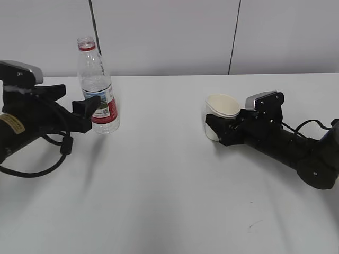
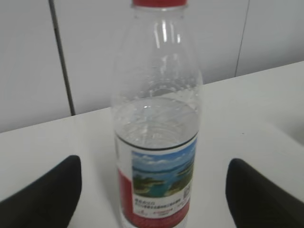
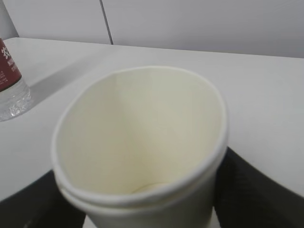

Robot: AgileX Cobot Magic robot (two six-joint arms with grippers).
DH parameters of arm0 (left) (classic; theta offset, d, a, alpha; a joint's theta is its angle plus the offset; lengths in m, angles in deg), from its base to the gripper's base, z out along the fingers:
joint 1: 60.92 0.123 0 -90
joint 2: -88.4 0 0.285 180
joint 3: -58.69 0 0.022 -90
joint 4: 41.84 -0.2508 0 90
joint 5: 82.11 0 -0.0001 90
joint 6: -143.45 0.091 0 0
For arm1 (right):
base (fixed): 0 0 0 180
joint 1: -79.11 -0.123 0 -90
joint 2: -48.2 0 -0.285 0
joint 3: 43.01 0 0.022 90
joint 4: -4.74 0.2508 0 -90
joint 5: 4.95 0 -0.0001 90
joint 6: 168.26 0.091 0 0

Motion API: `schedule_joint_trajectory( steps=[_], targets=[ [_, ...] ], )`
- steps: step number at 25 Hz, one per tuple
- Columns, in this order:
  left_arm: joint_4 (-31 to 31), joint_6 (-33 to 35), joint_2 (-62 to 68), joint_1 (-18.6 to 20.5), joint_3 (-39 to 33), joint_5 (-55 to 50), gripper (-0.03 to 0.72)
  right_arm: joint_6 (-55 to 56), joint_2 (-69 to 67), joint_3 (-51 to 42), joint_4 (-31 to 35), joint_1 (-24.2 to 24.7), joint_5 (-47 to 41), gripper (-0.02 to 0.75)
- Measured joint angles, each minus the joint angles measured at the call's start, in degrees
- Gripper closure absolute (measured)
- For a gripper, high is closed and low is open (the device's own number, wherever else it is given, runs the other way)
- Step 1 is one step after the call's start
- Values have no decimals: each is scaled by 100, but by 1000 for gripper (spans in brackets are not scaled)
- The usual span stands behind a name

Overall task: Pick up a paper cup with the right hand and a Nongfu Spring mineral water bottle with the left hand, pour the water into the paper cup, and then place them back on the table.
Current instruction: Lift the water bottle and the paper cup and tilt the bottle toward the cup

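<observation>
The water bottle (image 1: pixel 97 84) stood upright on the white counter (image 1: pixel 169 174), toward the left and near the back wall (image 1: pixel 159 32). It had no cap; a red ring circled its neck, and a red-and-white label with a landscape picture wrapped its lower half. Water (image 2: pixel 156 121) filled it to a little above the label, the upper part being clear and empty.

The left end effector (image 1: pixel 91 112) was spread wide just short of the bottle's lower part. In the left wrist view its two dark fingers (image 2: pixel 42 197) sat at the bottom corners, each well clear of the bottle (image 2: pixel 156 118), so nothing was gripped. A looped black cable (image 1: pixel 50 153) hung under that arm, which carried a small yellow label.

On the right side of the counter the paper cup (image 1: pixel 221 112) sat between the fingers of the right end effector (image 1: pixel 218 129), tilted with its open mouth leaning toward the arm. In the right wrist view the cup (image 3: pixel 142 147) filled the frame, its rim pressed slightly oval, with dark fingers (image 3: pixel 251 194) tight against both sides: the right end effector was clenched on the cup. Its inside looked dry. Whether its base touched the counter could not be told. The bottle and cup were well apart.
</observation>
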Motion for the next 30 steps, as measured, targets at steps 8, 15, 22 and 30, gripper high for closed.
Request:
schedule_joint_trajectory(
  steps=[8, 15, 22, 30],
  targets=[
    [71, -91, 965, -90, 953, 18, 129, 0, 0, 0, -83, 0, 12, 214],
    [75, -335, 1631, -90, 1869, 18, 127, 0, 0, 0, -83, 0, 12, 214],
    [84, -492, 1870, -97, 2160, 34, 195, 0, 0, 0, -83, 0, 12, 214],
    [34, -493, 1870, -102, 2171, 31, 351, 0, 0, 22, -770, 0, 32, 214]
  ],
)
